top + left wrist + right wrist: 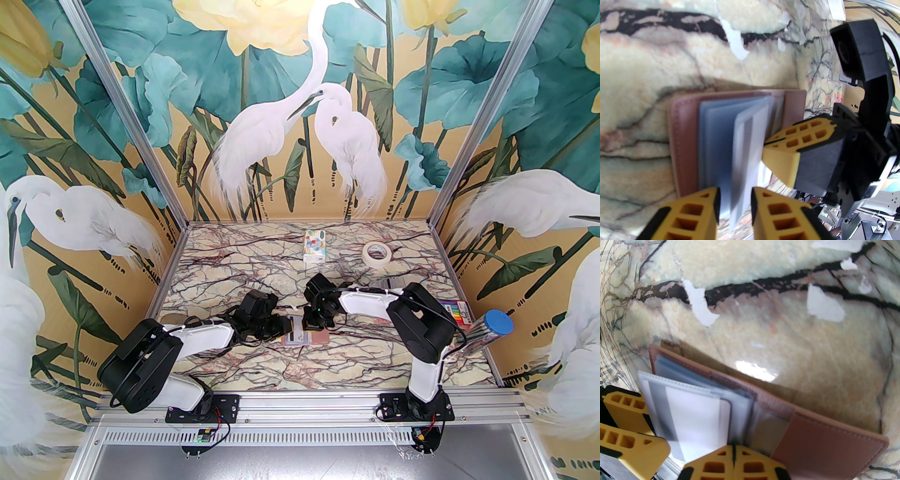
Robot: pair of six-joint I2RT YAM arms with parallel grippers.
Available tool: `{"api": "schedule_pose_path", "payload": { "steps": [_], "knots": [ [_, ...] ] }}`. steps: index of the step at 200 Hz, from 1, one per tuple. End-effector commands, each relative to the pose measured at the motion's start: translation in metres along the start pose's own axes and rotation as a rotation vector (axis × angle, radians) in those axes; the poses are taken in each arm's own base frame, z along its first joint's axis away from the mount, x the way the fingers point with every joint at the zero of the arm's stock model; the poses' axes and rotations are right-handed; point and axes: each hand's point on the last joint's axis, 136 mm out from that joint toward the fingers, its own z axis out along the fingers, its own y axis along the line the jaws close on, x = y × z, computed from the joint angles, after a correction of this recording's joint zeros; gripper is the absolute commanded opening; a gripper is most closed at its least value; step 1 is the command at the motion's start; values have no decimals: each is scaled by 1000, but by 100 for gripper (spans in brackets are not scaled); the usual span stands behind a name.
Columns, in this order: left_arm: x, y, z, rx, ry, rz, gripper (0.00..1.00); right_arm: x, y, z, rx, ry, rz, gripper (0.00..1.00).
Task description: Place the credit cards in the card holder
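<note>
Marble tabletop [262, 365]; overhead: tape roll [378, 255]; R wrist: card [693, 418] w/ dark stripe.

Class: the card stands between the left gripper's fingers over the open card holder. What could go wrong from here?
The left gripper has its jaws apart around the credit card, so it may tip or slip sideways. The shut right gripper rests at the sleeves of the card holder; if it slips, they could flip closed.

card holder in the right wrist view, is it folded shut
No, the card holder lies open with its clear sleeves fanned up.
</note>
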Motion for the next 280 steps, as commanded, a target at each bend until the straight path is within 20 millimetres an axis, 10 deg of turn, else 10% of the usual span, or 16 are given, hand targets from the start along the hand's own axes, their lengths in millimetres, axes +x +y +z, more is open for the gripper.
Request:
{"api": "schedule_pose_path", "payload": {
  "steps": [1,139,280],
  "knots": [
    [-6,-18,1,44,-6,17,25,16,-26,19,75,52,30,0],
    [-3,-63,6,148,14,83,26,-1,4,-38,38,-85,11,25],
    [2,-82,47,143,70,123,36,1,-55,-94,93,-212,141,28]
  ]
}}
